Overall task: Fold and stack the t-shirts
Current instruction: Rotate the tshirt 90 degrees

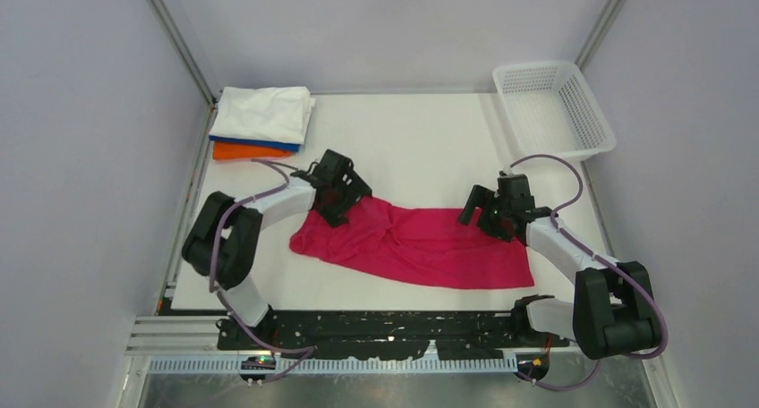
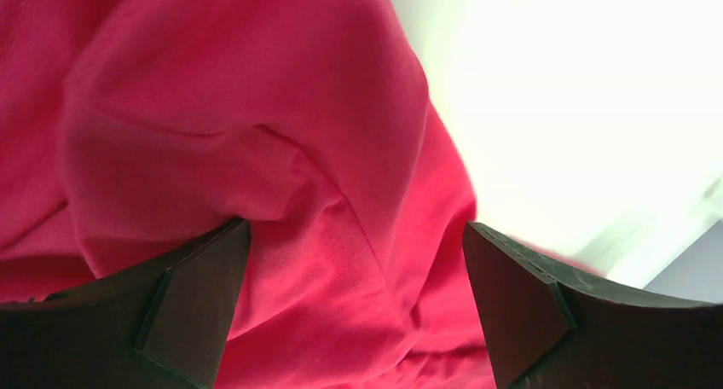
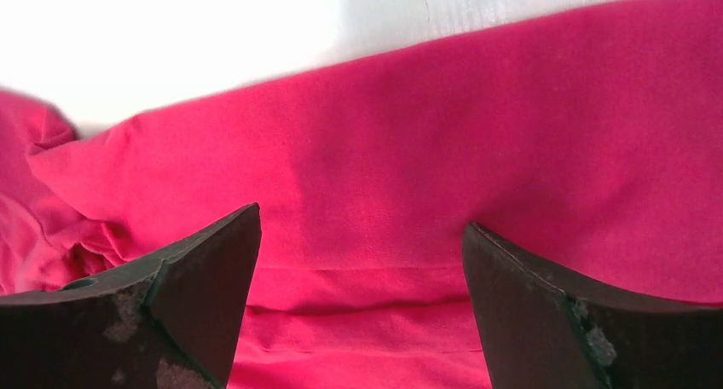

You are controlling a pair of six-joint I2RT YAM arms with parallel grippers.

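A magenta-red t-shirt [image 1: 412, 245] lies crumpled across the middle of the table. My left gripper [image 1: 336, 202] hovers open over its far left corner; in the left wrist view wrinkled red cloth [image 2: 281, 150] fills the space between the fingers [image 2: 200, 295]. My right gripper [image 1: 479, 213] stands open over the shirt's far right edge, with a flat hemmed stretch of cloth [image 3: 367, 235] under it. Nothing is gripped. At the far left a folded white shirt [image 1: 264, 113] tops a blue one [image 1: 268, 144] and an orange one [image 1: 246, 151].
A white plastic mesh basket [image 1: 555, 108] stands at the far right corner of the white table [image 1: 421, 148]. Grey walls and frame posts close in the table on three sides. The arm bases sit along the near edge.
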